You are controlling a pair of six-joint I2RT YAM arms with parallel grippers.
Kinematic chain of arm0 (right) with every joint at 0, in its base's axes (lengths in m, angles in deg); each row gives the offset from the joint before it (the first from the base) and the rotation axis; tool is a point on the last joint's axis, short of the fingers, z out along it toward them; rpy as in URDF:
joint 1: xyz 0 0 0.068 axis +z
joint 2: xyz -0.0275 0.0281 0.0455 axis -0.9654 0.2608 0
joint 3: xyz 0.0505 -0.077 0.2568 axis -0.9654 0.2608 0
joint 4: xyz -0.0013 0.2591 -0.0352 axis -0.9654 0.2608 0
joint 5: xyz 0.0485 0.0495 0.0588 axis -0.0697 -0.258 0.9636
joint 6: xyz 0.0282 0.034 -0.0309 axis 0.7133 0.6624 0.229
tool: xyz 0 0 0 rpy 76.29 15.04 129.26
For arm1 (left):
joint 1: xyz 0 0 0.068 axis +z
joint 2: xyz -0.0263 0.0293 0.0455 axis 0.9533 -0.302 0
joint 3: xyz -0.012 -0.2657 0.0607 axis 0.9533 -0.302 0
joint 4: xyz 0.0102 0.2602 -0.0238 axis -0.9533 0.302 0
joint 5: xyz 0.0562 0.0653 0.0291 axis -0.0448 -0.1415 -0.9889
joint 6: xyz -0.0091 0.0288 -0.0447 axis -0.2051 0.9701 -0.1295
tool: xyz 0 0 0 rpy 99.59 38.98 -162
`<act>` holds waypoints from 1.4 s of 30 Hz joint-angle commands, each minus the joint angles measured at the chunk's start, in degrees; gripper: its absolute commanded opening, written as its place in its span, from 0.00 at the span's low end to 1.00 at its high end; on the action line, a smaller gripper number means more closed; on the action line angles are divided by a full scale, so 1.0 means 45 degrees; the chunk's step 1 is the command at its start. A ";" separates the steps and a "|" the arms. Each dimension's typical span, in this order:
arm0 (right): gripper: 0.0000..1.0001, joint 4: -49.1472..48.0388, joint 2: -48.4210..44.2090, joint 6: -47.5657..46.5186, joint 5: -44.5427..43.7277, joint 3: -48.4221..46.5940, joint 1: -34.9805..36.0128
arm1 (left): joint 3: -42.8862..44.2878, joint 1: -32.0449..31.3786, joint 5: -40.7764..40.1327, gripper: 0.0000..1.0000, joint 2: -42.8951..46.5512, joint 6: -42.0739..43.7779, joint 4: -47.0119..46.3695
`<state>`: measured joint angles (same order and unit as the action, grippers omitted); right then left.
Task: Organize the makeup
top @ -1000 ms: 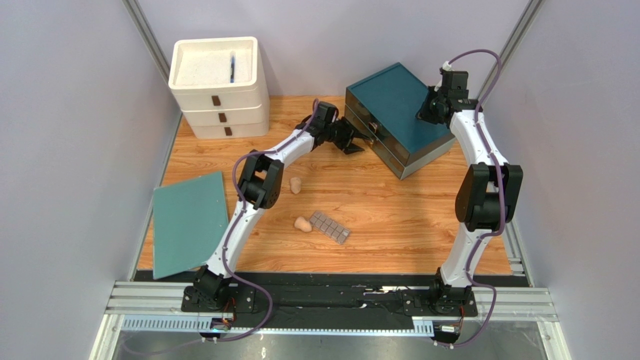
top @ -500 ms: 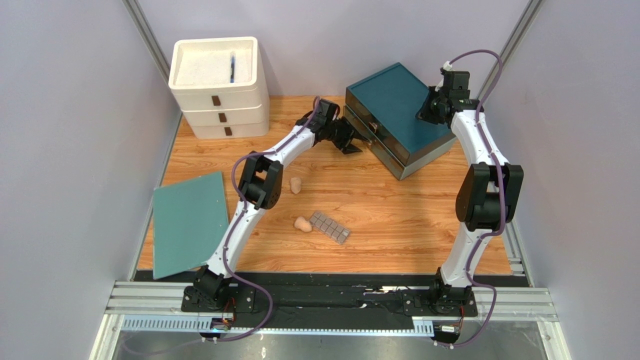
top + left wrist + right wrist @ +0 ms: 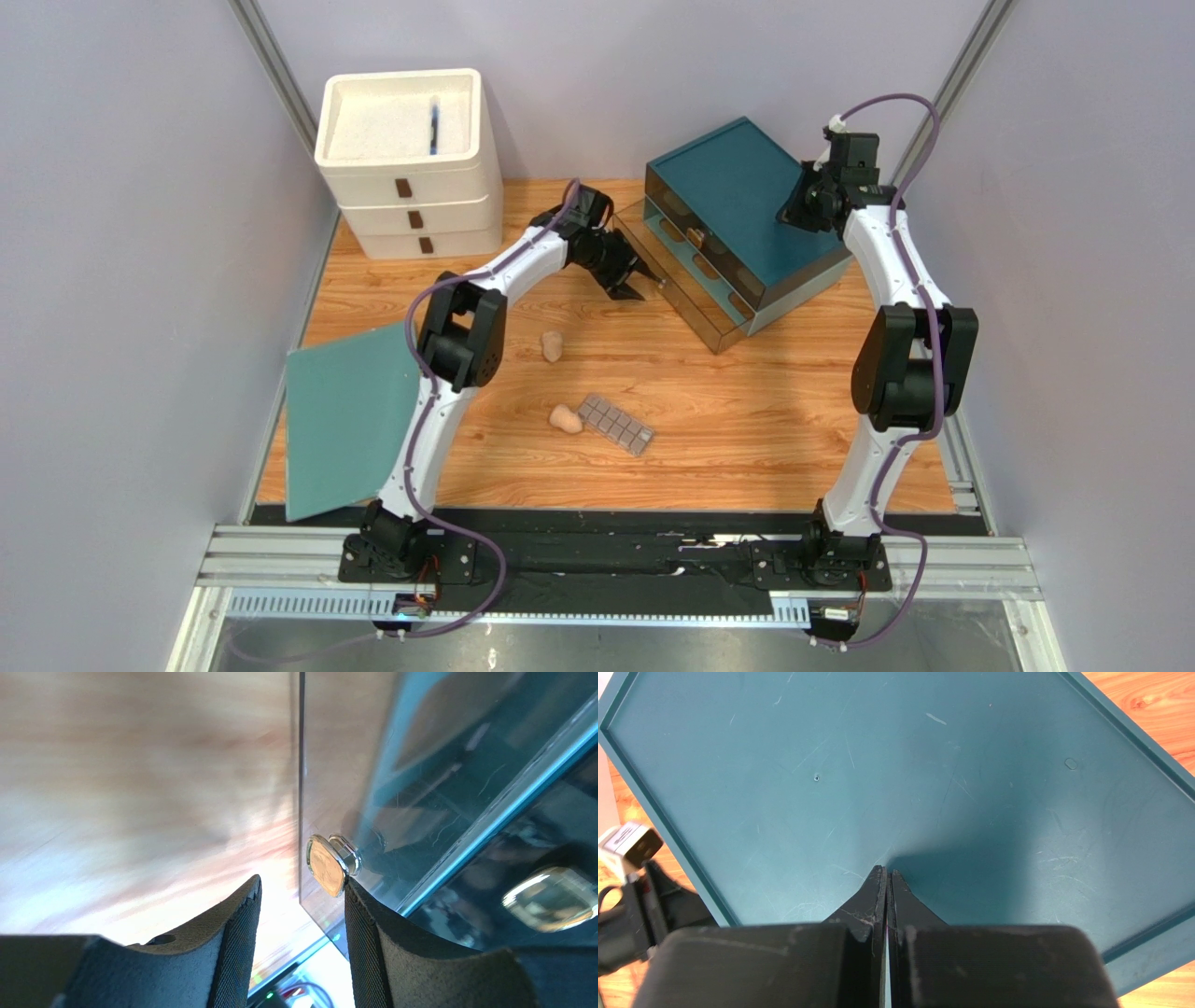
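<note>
Two beige sponges (image 3: pixel 553 345) (image 3: pixel 565 416) and a grey-brown gridded palette (image 3: pixel 617 423) lie on the wooden table. My left gripper (image 3: pixel 627 280) (image 3: pixel 302 882) is open at the front of a teal drawer box (image 3: pixel 744 182). A brass knob (image 3: pixel 328 864) on the pulled-out clear bottom drawer (image 3: pixel 671 273) touches the tip of its right finger, with a gap to the left finger. My right gripper (image 3: pixel 800 210) (image 3: pixel 886 871) is shut, its tips pressed on the box's flat teal top (image 3: pixel 913 763). No other makeup shows.
A white stacked drawer unit (image 3: pixel 407 168) stands at the back left with a dark blue item (image 3: pixel 434 126) in its top tray. A flat teal sheet (image 3: pixel 351 413) lies at the table's left edge. A second knob (image 3: pixel 551 897) shows on the drawer above.
My left gripper has drawn back to the left, and the bottom drawer has slid out of the teal box with it. The right gripper has stayed on the box top.
</note>
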<state>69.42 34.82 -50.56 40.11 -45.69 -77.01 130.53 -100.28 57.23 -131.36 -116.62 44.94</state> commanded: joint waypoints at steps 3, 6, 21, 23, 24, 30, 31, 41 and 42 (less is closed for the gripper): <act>0.00 0.1881 0.0866 -0.0042 0.0291 0.0636 0.0044 | -0.2517 0.0370 -0.1337 0.53 0.1750 0.1867 0.2007; 0.00 0.1862 0.0827 -0.0023 0.0370 0.0695 0.0044 | -0.2912 0.0370 -0.1025 0.59 0.2239 0.2354 0.0819; 0.00 0.1803 0.0690 0.0074 0.0662 0.0773 0.0044 | -0.3301 0.0448 -0.2213 0.78 0.5577 0.6961 0.2782; 0.00 0.1822 0.0709 0.0055 0.0721 0.0792 0.0044 | -0.3672 0.0448 -0.3363 0.78 0.6261 0.7374 0.3428; 0.00 0.1822 0.0710 0.0075 0.0740 0.0792 0.0044 | -0.3713 0.0448 -0.3871 0.78 0.6437 0.7705 0.4340; 0.00 0.1784 0.0768 0.0075 0.0780 0.0948 0.0044 | -0.4571 0.0410 -0.6139 0.75 0.6926 0.8371 0.6282; 0.00 0.1783 0.0768 0.0075 0.0780 0.0968 0.0044 | -0.4747 0.0390 -0.6199 0.75 0.6966 0.8411 0.6302; 0.00 0.1744 0.0807 0.0094 0.0955 0.1202 0.0044 | -0.5823 0.0390 -0.6200 0.75 0.6245 0.8723 0.5621; 0.00 0.1744 0.0807 0.0036 0.0975 0.1183 0.0044 | -0.5687 0.0390 -0.6084 0.75 0.5895 0.8743 0.5638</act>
<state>67.83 34.62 -50.13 42.76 -44.27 -77.82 104.28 -98.56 30.43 -102.31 -79.40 71.78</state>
